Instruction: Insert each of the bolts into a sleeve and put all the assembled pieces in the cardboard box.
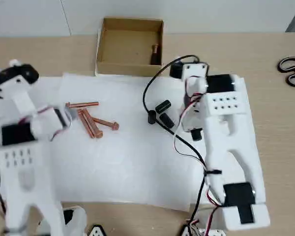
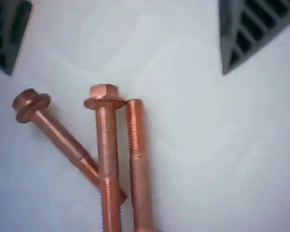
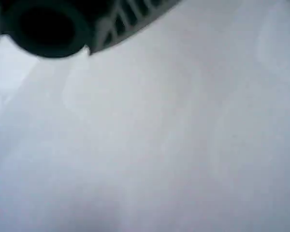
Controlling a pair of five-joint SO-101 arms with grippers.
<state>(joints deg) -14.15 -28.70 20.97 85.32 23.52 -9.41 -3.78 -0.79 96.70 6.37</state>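
The copper bolts [image 2: 108,154] lie bunched on the white paper [image 1: 123,162]. My left gripper [image 2: 117,72] hangs spread wide above them, ready to take one. The sleeves [image 1: 163,106] wait beside my right gripper [image 1: 194,129], whose grip I cannot tell. The cardboard box [image 1: 128,68] sits beyond.

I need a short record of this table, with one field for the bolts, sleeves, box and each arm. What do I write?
bolts: copper, loose on the white paper, some crossing
sleeves: black, loose on the paper beside the right arm
cardboard box: holds one assembled piece
left gripper: fingers open, above the bolts
right arm: over the paper's right side
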